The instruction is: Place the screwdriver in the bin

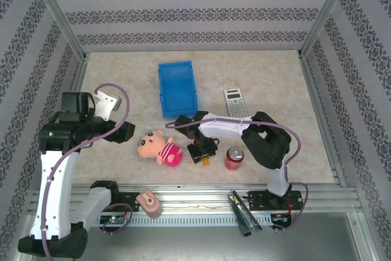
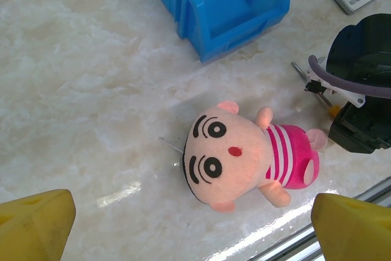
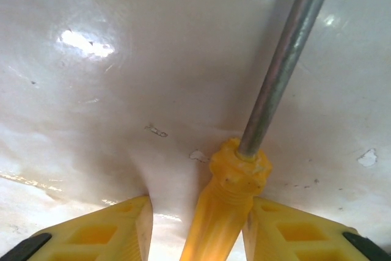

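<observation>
Top view: the thin screwdriver [image 1: 208, 162] w/ orange-yellow handle lies on the marble-look table [image 1: 110, 169] near centre, just left of a red soda can [image 1: 234, 158], under the right gripper [image 1: 203, 151]. The bright blue rectangular plastic bin [image 1: 178, 88] sits farther back, well apart.

Left wrist: left gripper [image 2: 192, 230] spread wide (nothing between its yellow tips) above a pink plush doll [image 2: 244, 160]; bin [image 2: 226, 4] beyond.

Right wrist: right gripper [image 3: 198, 206] part-open, fingers [image 3: 98, 230] either side of the screwdriver [image 3: 229, 200] handle, gap on one side, shaft pointing away.
</observation>
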Motion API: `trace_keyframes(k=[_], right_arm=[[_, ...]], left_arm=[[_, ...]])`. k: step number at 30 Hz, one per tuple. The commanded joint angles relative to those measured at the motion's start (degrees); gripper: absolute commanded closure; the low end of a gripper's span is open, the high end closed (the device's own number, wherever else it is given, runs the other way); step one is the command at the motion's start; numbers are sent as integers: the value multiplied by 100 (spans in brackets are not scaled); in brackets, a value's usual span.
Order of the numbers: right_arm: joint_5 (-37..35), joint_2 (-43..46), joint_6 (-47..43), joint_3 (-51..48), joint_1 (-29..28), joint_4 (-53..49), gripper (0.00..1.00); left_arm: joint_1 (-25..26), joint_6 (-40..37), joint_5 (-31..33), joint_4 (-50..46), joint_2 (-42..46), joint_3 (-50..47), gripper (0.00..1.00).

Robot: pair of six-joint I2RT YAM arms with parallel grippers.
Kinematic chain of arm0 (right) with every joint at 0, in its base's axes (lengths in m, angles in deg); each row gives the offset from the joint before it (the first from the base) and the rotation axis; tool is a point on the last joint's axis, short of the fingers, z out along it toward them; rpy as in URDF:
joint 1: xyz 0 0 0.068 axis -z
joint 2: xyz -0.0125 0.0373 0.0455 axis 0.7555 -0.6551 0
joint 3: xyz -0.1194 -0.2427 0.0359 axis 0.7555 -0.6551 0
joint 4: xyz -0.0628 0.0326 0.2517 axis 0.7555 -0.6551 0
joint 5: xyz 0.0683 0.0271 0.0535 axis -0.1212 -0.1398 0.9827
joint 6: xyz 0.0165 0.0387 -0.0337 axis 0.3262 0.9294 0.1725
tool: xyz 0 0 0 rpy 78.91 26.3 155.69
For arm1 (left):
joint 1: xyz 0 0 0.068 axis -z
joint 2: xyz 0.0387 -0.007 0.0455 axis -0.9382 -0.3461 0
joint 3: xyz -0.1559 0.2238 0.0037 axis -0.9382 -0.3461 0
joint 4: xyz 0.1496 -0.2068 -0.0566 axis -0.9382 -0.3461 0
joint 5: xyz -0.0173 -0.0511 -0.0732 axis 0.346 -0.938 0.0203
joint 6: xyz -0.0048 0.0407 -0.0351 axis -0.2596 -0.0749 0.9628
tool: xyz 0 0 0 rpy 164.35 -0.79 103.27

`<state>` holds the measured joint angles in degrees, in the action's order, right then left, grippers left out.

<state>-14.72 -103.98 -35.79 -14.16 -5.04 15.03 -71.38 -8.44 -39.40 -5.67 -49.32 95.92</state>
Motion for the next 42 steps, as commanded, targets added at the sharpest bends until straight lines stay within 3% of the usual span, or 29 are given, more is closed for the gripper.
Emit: trace_keyframes(k=[1, 7, 10, 21, 27, 32, 37, 42], right_arm=[[-82, -45, 18, -131, 23, 31, 66], [-157, -12, 36, -132, 23, 38, 74], [-112, 17, 11, -127, 32, 34, 84], [-240, 335, -56, 179, 14, -274, 85], [-188, 673, -139, 377, 5, -590, 84], [-303, 1028, -158, 627, -14, -931, 84], [-431, 1088, -240, 1276, 117, -1099, 84], [-476, 557, -546, 2301, 382, -1126, 83]], left_arm=[[-13, 21, -43, -27, 60, -6, 1], [-13, 66, 181, 226, 204, -144, 1], [-13, 57, 171, 199, 202, -129, 1], [-13, 48, 226, 237, 205, -96, 1], [-13, 93, 877, 552, 236, 199, 1], [-13, 117, 649, 458, -12, 523, 1], [-13, 272, 785, 831, 93, 208, 1], [-13, 230, 673, 694, 194, 113, 1]])
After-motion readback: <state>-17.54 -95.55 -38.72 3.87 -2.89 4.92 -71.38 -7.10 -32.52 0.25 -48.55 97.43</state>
